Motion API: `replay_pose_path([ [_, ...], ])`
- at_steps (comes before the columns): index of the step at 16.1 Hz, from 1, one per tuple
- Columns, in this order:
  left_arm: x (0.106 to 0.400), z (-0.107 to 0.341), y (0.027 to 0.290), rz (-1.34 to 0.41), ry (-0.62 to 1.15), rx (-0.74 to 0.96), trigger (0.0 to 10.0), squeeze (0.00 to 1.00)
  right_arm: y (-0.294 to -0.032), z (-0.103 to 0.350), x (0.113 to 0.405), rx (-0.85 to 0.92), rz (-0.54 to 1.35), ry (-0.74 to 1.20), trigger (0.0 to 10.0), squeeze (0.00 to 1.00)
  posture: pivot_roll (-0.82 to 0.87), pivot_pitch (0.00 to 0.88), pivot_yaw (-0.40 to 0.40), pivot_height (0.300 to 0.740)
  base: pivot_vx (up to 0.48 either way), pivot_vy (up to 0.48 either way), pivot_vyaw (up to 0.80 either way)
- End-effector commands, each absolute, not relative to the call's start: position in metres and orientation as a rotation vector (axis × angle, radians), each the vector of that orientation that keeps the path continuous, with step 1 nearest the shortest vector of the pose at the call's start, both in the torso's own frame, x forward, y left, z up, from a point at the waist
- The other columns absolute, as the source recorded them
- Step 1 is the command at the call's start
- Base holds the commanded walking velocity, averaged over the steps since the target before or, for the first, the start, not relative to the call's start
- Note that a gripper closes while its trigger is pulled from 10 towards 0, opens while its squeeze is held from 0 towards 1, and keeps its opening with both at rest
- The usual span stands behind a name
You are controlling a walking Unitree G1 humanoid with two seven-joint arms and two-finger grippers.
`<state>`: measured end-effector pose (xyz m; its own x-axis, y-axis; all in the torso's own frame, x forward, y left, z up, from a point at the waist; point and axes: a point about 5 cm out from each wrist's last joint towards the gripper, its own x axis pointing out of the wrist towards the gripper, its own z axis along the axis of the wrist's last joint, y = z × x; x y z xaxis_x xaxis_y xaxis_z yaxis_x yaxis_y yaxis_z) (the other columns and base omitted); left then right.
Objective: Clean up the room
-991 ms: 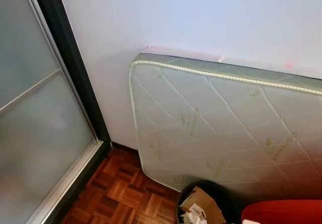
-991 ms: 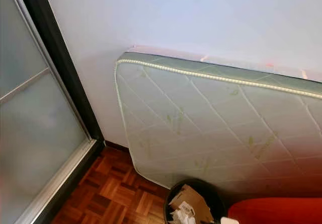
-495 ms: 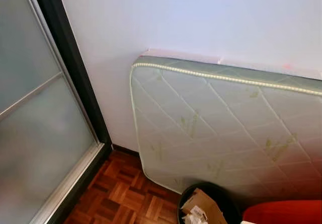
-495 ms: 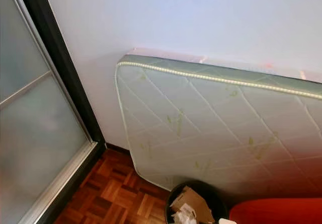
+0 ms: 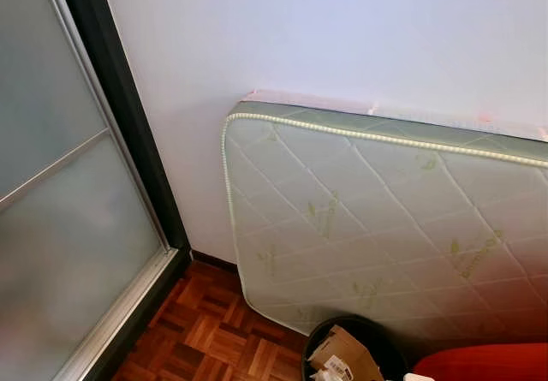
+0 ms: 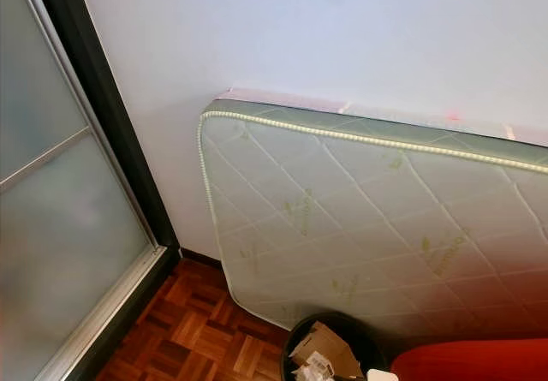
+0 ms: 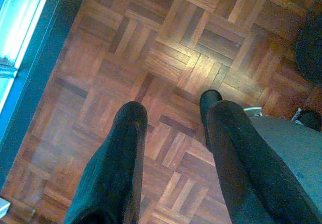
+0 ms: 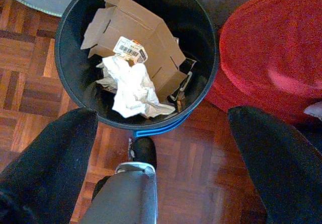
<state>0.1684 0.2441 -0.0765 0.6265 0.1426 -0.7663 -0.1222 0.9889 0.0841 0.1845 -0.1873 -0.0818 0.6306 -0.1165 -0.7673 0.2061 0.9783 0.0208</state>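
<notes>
Right end effector (image 8: pixel 161 148), fingers spread wide and empty, hangs above the bin (image 8: pixel 70 78) of cardboard; scan for remaining litter next.

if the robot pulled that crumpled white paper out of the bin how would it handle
The crumpled white paper wad looks thin and creased, so it is probably very light and would squash under the right end effector. It lies loose beside the flattened brown cardboard box inside the round black bin, so it should lift free, perhaps unfolding.
</notes>
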Motion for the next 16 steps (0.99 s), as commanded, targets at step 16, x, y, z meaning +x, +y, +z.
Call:
replay_pose_path([
  [16, 0.160, -0.080, 0.246, 0.166, 0.912, 0.014, 10.0, 0.00, -0.209, -0.091, 0.158, 0.105, -0.197, 0.946, 10.0, 0.00, 0.02, 0.142, 0.013, 0.740, -0.138, 0.000, 0.00],
])
